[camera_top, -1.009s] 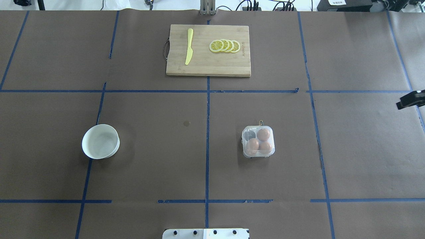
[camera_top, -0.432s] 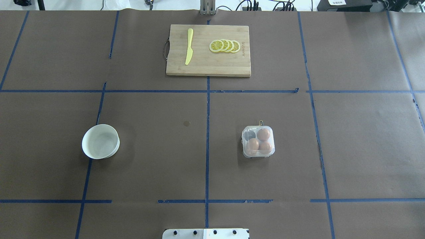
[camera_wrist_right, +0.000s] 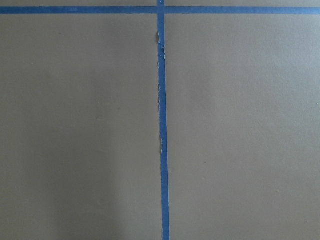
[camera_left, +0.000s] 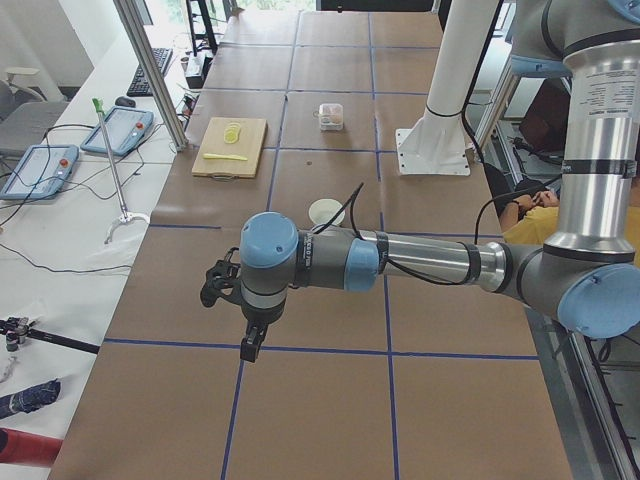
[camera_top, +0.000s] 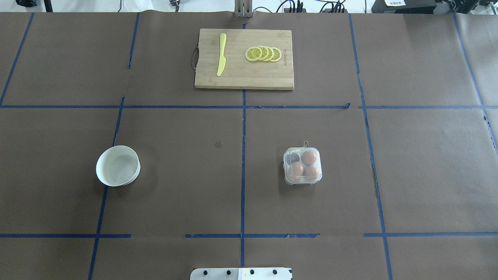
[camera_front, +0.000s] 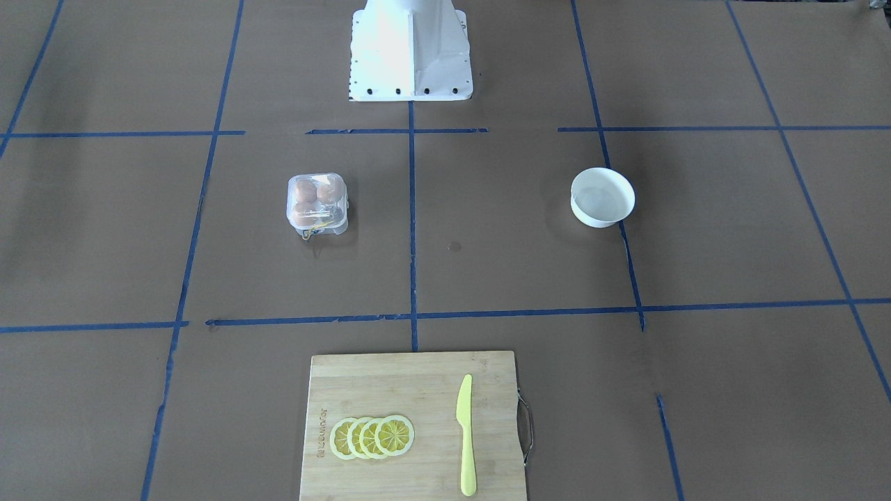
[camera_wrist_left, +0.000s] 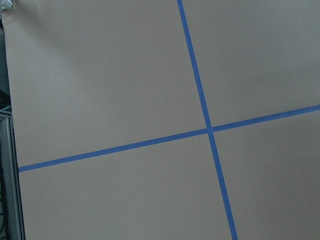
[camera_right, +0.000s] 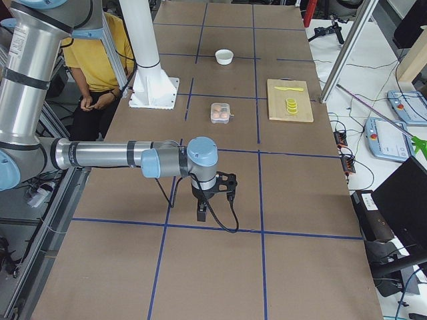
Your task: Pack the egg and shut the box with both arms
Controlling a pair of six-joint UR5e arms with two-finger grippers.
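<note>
the right gripper (camera_right: 225, 185) and left gripper (camera_left: 220, 285) are shown only from the table ends, and both are open. the egg carton (camera_top: 302, 165) is set right of the centre tape (camera_top: 243, 155), well apart from both, with three eggs (camera_top: 309, 157) inside (one cup looks bare). it is judged light, thin-walled and slippery. opposite rim edges should be taken, and the fragile shells never squeezed.

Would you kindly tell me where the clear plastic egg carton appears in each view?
Front-facing: clear plastic egg carton left of centre.
Overhead: carton right of centre.
Exterior left: carton far, top centre.
Exterior right: carton upper middle.
Left wrist: absent.
Right wrist: absent.
Shared landmark: rectangular bamboo cutting board.
</note>
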